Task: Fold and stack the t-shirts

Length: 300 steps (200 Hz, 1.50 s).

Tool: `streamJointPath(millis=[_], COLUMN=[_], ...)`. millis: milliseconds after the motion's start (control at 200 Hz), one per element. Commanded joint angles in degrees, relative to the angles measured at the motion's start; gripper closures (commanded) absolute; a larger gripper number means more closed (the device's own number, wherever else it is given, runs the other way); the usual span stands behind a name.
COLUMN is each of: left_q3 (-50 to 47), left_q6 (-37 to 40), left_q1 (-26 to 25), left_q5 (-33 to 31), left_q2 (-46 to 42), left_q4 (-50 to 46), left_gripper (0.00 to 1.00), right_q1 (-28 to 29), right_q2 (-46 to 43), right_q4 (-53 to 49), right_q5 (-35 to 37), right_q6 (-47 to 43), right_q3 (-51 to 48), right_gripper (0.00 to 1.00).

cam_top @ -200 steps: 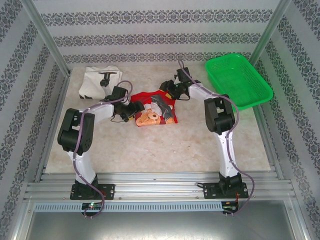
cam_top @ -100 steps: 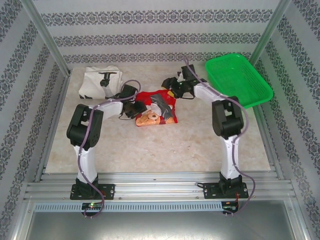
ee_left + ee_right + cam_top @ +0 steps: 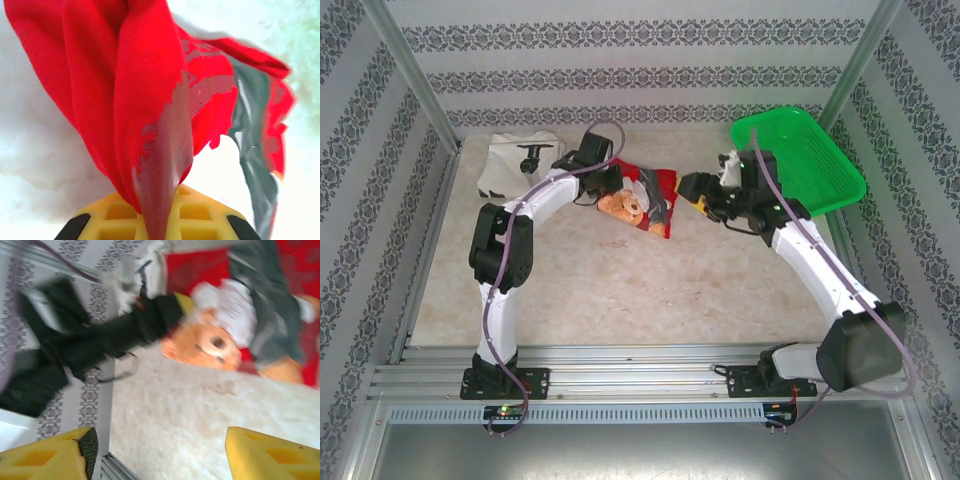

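the left gripper [image 3: 605, 189] is clamped tight on a gathered edge of the red t-shirt [image 3: 655, 190] at the far middle of the marble-patterned table [image 3: 650, 290]; its wrist camera shows folds of red cloth and a strip of the grey print running straight into the yellow jaws. the pinch at the edge, rather than at the middle, looks meant to carry the folded shirt to the white one for stacking. the garment is already folded into a compact packet, with the teddy bear print [image 3: 620, 207] facing up on the side nearer the arm bases. the right gripper [image 3: 690, 192] hangs just beside the shirt's right edge without touching it, its yellow fingers [image 3: 265, 452] spread wide and with nothing between them, apparently drawing away after letting go of the shirt. the white t-shirt [image 3: 510, 165] with its black graphic lies in the far left corner, well apart from the red one and clear of both grippers, seemingly a loosely folded bundle, which would make it the likely base of the stack. the green mesh basket [image 3: 815, 150] sits at the far right of the table behind the right arm, and no shirt lies in the part of it that the overhead view shows. neither shirt is stacked on the other yet.
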Motion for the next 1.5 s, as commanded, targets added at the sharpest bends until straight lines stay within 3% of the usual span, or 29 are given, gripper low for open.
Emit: streamJointPath(millis=[0, 130, 365, 749, 1494], left_q3=[9.0, 18.8, 29.7, 33.6, 34.3], left_q6=[10.9, 17.8, 26.0, 31.6, 37.5], left_q1=[2.7, 4.8, 8.2, 12.8, 27.2], left_q5=[-4.3, -5.2, -5.7, -1.9, 8.5], left_q2=[1.4, 5.1, 9.6, 10.6, 12.1], left_q4=[-9.2, -15.5, -20.7, -21.2, -17.5], left_gripper=[1.00, 1.00, 1.00, 1.00, 1.00], right_q1=[-1.2, -1.4, 0.0, 2.7, 2.8], right_q2=[-3.6, -7.6, -16.1, -29.4, -26.7], right_q4=[-1.7, 0.8, 2.6, -6.8, -10.6], right_q5=[0.7, 0.9, 0.2, 4.7, 5.3], right_q6=[-1.5, -0.8, -1.3, -2.2, -1.1], right_q3=[-4.8, -8.3, -12.0, -16.5, -14.8], right_gripper=[0.24, 0.10, 0.02, 0.02, 0.02])
